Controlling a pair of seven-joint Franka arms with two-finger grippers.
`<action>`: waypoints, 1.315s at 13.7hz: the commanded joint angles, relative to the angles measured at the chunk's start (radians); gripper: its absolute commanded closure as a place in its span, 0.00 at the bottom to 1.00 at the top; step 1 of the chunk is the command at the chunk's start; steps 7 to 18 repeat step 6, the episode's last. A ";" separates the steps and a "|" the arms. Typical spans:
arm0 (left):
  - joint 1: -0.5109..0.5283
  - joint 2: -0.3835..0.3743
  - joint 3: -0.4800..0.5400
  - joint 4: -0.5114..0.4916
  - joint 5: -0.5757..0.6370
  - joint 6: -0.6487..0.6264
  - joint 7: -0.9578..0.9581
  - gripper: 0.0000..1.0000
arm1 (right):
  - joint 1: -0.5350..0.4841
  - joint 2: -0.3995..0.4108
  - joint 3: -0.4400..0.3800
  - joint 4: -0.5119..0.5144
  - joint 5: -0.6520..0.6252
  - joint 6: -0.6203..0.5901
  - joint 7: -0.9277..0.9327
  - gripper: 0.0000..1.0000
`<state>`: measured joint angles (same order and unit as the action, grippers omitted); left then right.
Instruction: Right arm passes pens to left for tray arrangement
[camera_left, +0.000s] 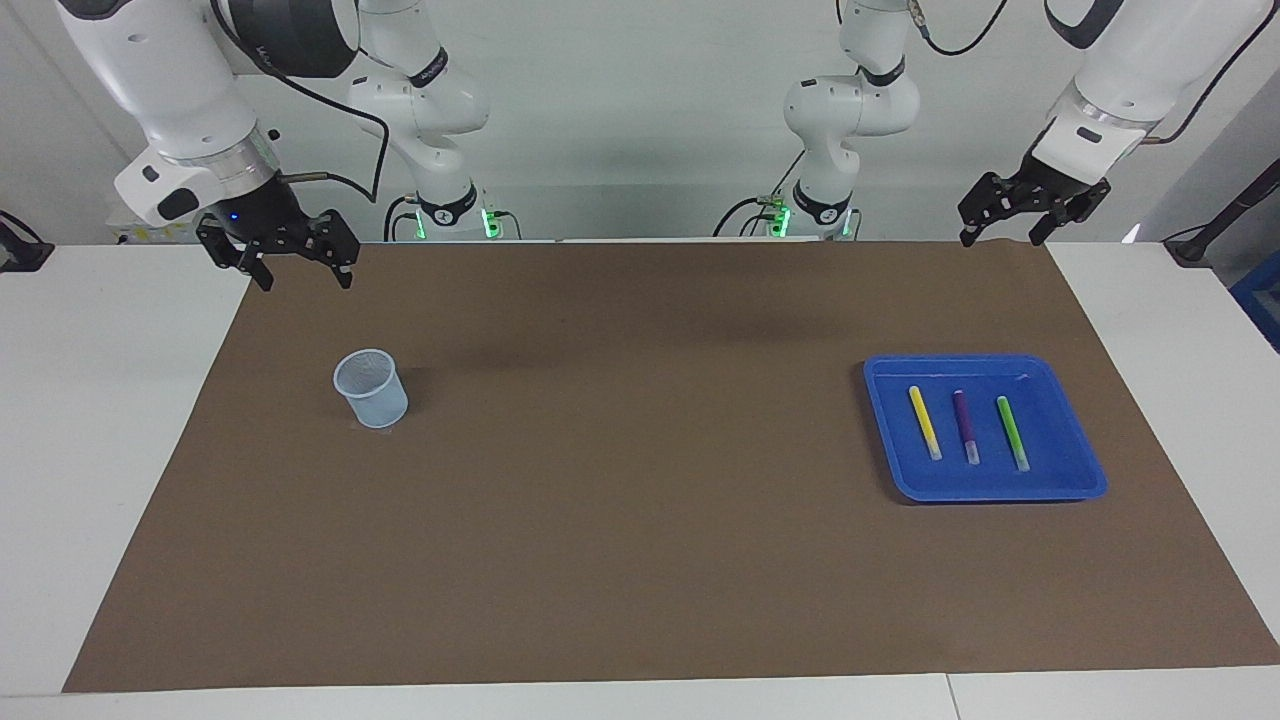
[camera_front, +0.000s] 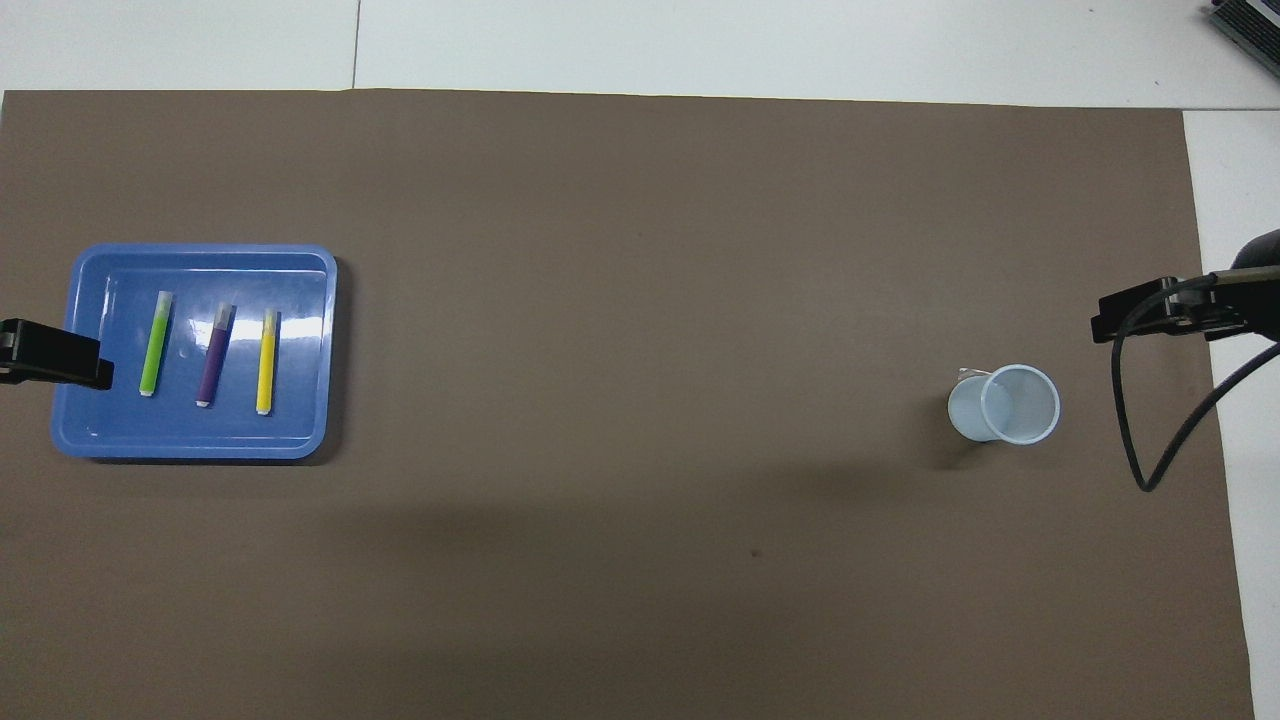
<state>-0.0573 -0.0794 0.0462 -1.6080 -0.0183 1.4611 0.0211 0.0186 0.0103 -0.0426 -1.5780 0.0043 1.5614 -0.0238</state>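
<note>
While both grippers are hanging open and empty, the right gripper (camera_left: 298, 268) over the mat's (camera_left: 640, 560) robot-side corner near the mesh cup (camera_left: 371, 389) and the left gripper (camera_left: 1002, 227) over the other robot-side corner, the pens (camera_left: 967, 426) are lying parallel in the tray (camera_left: 1085, 470) near the mat's edge at the left arm's end; arrangement is looking done, so both arms are probably parking clear.

Overhead view's edges cut off left gripper (camera_front: 55, 352) and right gripper (camera_front: 1150, 312).
</note>
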 joint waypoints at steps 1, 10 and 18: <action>-0.006 -0.011 0.004 -0.003 0.014 0.010 0.000 0.00 | 0.006 -0.003 -0.007 -0.004 -0.007 0.000 0.010 0.00; -0.007 -0.011 0.004 -0.003 0.014 0.010 -0.004 0.00 | 0.006 -0.003 -0.007 -0.004 -0.007 0.000 0.010 0.00; -0.007 -0.011 0.004 -0.003 0.014 0.010 -0.004 0.00 | 0.006 -0.003 -0.007 -0.004 -0.007 0.000 0.010 0.00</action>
